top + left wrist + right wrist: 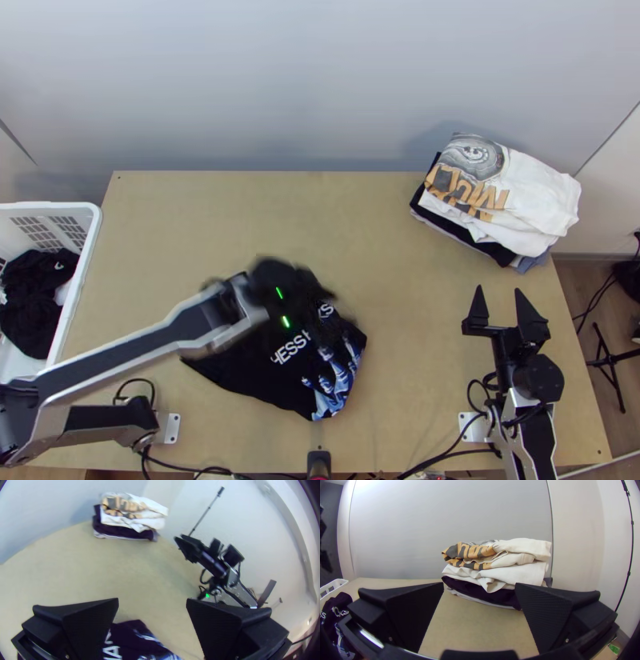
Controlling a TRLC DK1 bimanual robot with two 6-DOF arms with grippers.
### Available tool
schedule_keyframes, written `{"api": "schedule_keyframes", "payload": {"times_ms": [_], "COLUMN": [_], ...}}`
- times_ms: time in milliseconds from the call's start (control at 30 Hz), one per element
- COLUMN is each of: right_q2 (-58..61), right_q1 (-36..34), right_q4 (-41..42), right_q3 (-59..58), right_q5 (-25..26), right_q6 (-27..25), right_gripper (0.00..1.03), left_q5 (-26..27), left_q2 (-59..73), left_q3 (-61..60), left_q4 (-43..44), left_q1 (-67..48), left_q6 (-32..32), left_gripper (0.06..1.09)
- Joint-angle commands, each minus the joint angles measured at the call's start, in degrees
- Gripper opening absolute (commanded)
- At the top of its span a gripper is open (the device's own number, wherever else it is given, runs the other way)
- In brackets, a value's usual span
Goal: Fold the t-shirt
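- Right at the near edge, black cables (464,454) are trailing along the wooden surface (232,212).
- Just beyond them, here's our black t-shirt (256,380), and it's lying left of the middle, its white lettering and blue-and-white print facing up. It's tapering to a corner on the left, and part of it is hiding beneath the arm; how it's folded, we're not able to tell.
- Over the t-shirt's far part, the left claw (300,292) is hovering, its two black fingers standing wide apart, with cloth showing beyond the gap in its wrist view.
- Across on the right side, well apart from the t-shirt, the right claw (498,290) is also holding its fingers apart, and they're pointing towards the far side, gripping nothing.
- Off beyond the left edge, a white basket (92,240) is sitting beside the surface, and dark clothes (32,300) are lying bunched inside it.
- Up at the far right corner, a pile of folded clothes (544,200) is resting: white cloth with a grey and orange print is topping it, darker and paler layers are peeking out underneath.
- Behind it all, a pale grey wall (280,80) is rising past the far edge.
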Motion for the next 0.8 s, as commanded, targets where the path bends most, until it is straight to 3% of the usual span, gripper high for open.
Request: {"api": "schedule_keyframes", "payload": {"times_ms": [0, 67, 267, 533, 567, 667, 767], "right_q2": [-0.1, -0.1, 0.0, 0.0, 0.0, 0.0, 0.0], "right_q1": [0.0, 0.0, 0.0, 0.0, 0.0, 0.0, 0.0], "right_q4": [0.0, 0.0, 0.0, 0.0, 0.0, 0.0, 0.0], "right_q3": [0.0, -0.1, 0.0, 0.0, -0.1, 0.0, 0.0], "right_q5": [0.0, 0.0, 0.0, 0.0, 0.0, 0.1, 0.0], "right_q6": [0.0, 0.0, 0.0, 0.0, 0.0, 0.0, 0.0], "right_gripper": [0.99, 0.99, 0.99, 0.99, 0.99, 0.99, 0.99], "left_q5": [-0.1, 0.0, 3.0, 4.7, 4.8, 7.7, 9.9], "left_q2": [1.6, 4.4, 8.4, 7.3, 7.1, 5.9, 5.0], "left_q3": [6.5, 9.3, 8.2, 2.9, 2.5, 1.6, -0.2], "left_q4": [-13.9, -25.6, -48.2, -57.3, -57.7, -57.5, -54.5], "left_q1": [19.3, 23.5, 36.1, 39.0, 38.7, 37.7, 35.7], "left_q6": [7.9, 14.6, 32.7, 40.0, 40.0, 39.6, 38.5], "left_gripper": [1.04, 1.03, 1.03, 1.03, 1.01, 0.81, 0.8]}}
